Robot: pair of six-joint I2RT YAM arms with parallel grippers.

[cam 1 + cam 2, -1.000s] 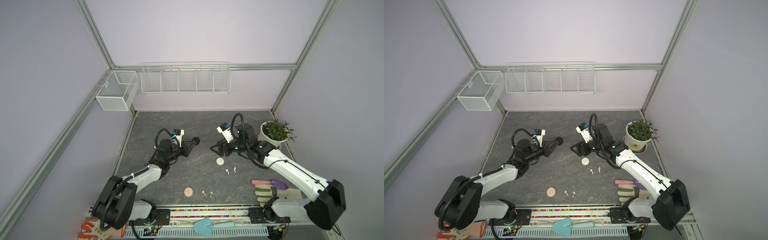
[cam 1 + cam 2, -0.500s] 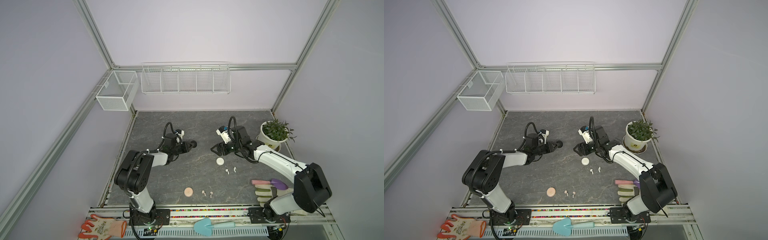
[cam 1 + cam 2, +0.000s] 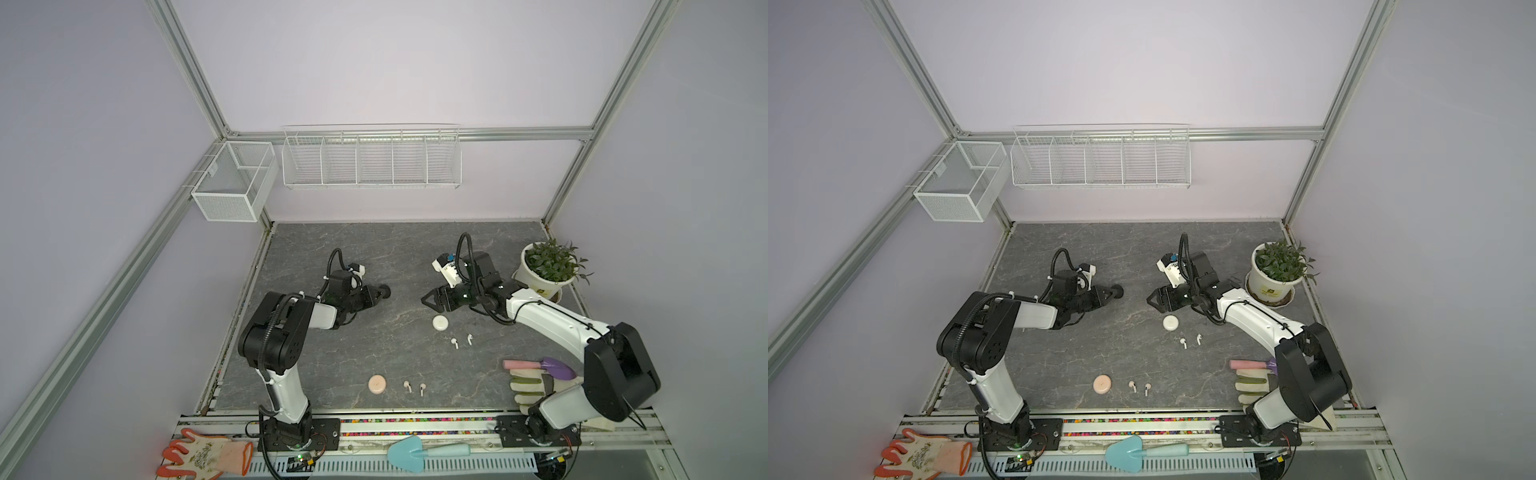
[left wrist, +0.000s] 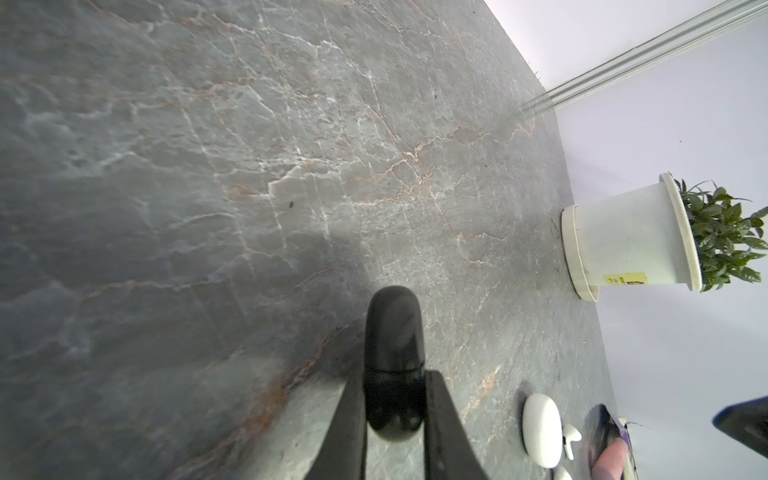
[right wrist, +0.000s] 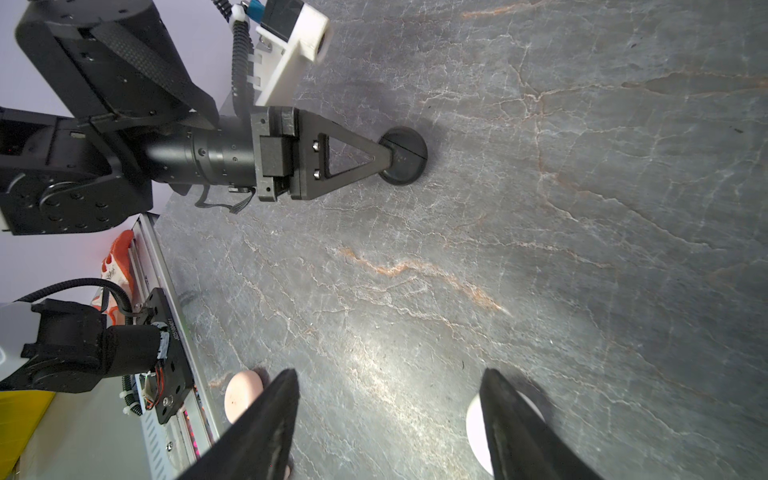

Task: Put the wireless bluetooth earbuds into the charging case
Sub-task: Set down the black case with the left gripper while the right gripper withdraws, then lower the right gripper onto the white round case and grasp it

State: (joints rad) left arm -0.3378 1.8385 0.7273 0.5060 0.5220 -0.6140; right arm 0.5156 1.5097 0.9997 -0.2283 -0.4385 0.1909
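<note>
My left gripper (image 3: 379,292) (image 3: 1113,293) (image 4: 392,376) is shut on a round black charging case (image 3: 385,291) (image 4: 394,328) (image 5: 403,156), held low over the dark stone table left of centre. My right gripper (image 3: 427,301) (image 3: 1151,300) (image 5: 388,374) stands open and empty, facing the left one. A closed white case (image 3: 440,323) (image 5: 476,428) lies just in front of it, with two white earbuds (image 3: 454,343) (image 3: 470,339) beside it. A pink case (image 3: 377,384) and two pale pink earbuds (image 3: 407,386) (image 3: 422,389) lie near the front edge.
A potted plant (image 3: 547,268) stands at the right edge behind my right arm. A gardening glove (image 3: 530,384) and a purple trowel (image 3: 557,368) lie front right. Wire baskets (image 3: 370,158) hang on the back wall. An orange glove (image 3: 199,455) and a teal trowel (image 3: 409,455) lie past the front rail.
Both arms have swung their elbows out toward the back wall. The left gripper, still on the black case, drifted slightly toward the front; the right gripper stays open in nearly the same place.
</note>
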